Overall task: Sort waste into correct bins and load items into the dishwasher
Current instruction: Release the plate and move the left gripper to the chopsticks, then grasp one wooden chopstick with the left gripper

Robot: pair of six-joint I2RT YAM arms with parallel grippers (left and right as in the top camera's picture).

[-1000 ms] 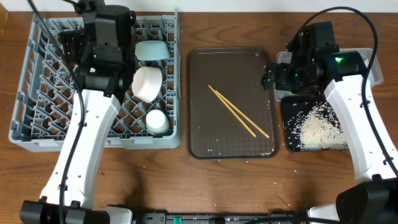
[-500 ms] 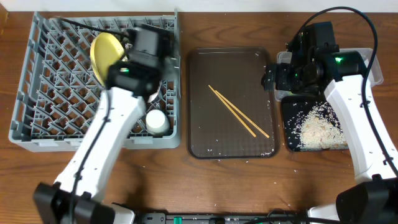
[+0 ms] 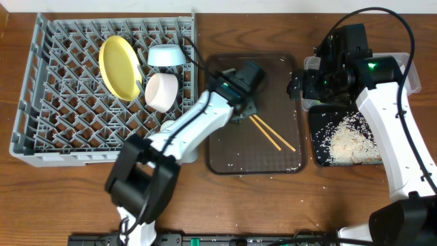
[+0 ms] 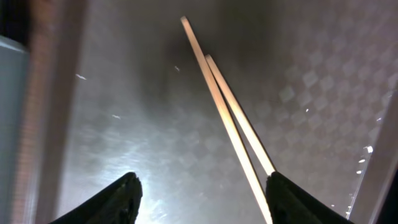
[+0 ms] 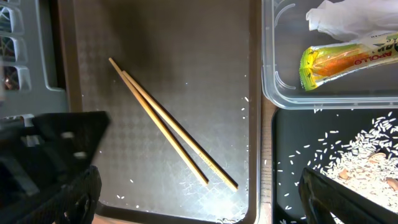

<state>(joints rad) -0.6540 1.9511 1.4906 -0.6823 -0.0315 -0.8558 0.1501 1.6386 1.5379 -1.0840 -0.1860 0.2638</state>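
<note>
The pair of wooden chopsticks (image 3: pixel 273 134) lies diagonally on the dark brown serving tray (image 3: pixel 225 154); it also shows in the left wrist view (image 4: pixel 230 118) and the right wrist view (image 5: pixel 168 134). My left gripper (image 3: pixel 244 109) is open and empty just above their upper-left end (image 4: pixel 202 186). My right gripper (image 3: pixel 302 85) is open and empty (image 5: pixel 199 193), above the tray's right edge. The yellow plate (image 3: pixel 117 66), white bowl (image 3: pixel 162 91) and light blue bowl (image 3: pixel 166 56) stand in the grey dish rack (image 3: pixel 41 130). The white cup is hidden by my left arm.
The clear tub (image 5: pixel 273 93) holds the green-and-yellow wrapper (image 5: pixel 345 62) and white napkin (image 5: pixel 354 18). The black tray (image 3: pixel 314 160) holds rice scraps (image 3: pixel 351 140). A few rice grains lie on the serving tray and the table's front edge.
My left arm has swung right from the dish rack to the serving tray, leaving the yellow plate standing in the rack. The right arm has not moved.
</note>
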